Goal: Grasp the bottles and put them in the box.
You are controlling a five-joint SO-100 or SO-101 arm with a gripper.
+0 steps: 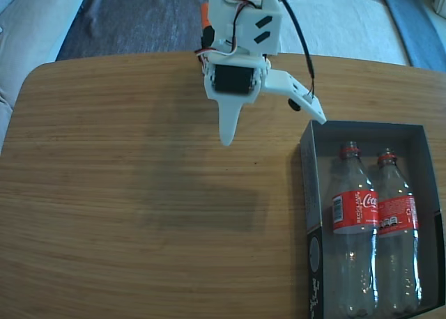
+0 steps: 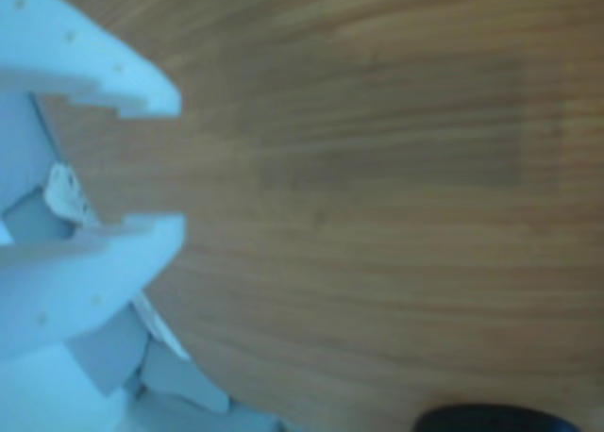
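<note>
Two clear bottles lie side by side inside the box (image 1: 311, 193) at the right of the fixed view, necks pointing away from the camera. The left bottle (image 1: 354, 225) and the right bottle (image 1: 396, 225) each show a red label and red neck ring. My white gripper (image 1: 273, 129) hangs above the bare wood to the left of the box's far corner, open and holding nothing. One finger points down; the wrist camera's mount sticks out toward the box corner. In the wrist view the gripper (image 2: 177, 166) shows two spread fingertips over bare wood only; bottles and box are out of that view.
The wooden table (image 1: 139, 214) has a rounded far-left corner and a broad shadow under the arm. Beyond the far edge lie a dark rug (image 1: 132, 19) and a pale cushion (image 1: 35, 19). A dark blurred shape (image 2: 491, 419) sits at the wrist view's bottom edge.
</note>
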